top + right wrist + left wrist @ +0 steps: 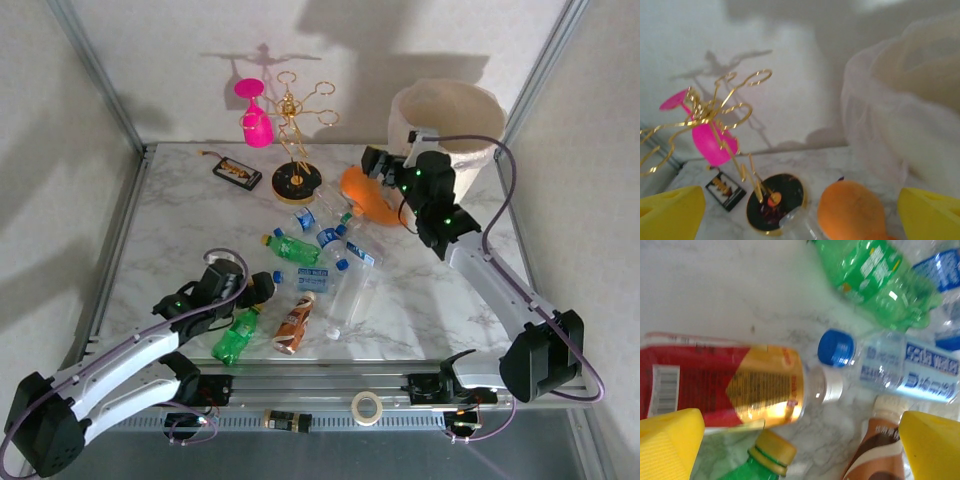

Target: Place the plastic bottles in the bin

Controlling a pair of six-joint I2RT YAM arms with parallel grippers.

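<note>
Eight-odd to clear: hovering low over bottles [296, 248] strewn on their sides mid-table [190, 230], with left gripper [262, 289] gaping to full width and gripping nothing. Hanging directly above red bottle [725, 380], green bottle [771, 449] and brown bottle [880, 455], all lying just beside one another.

Reaching high at the far right, beside bin [450, 115] and over fish toy [368, 195], with right gripper [375, 163] spread equally wide and likewise carrying nothing. Placing the bin at the far right corner, well apart from the pile.

Judging the load: probably handling light, though not telling from here whether any are filled. Expecting thin walls to give under a hard squeeze, and smooth round sides to roll or squirt out of a careless pinch. Favouring a hold across the middle of the body, at the label, fingers straddling the long axis. Avoiding cap and tapering neck. Anticipating crowding trouble, with close neighbours likely getting nudged. Treating the bin's wrinkled, papery wall as soft, so releasing from above the rim rather than pressing against it.
</note>
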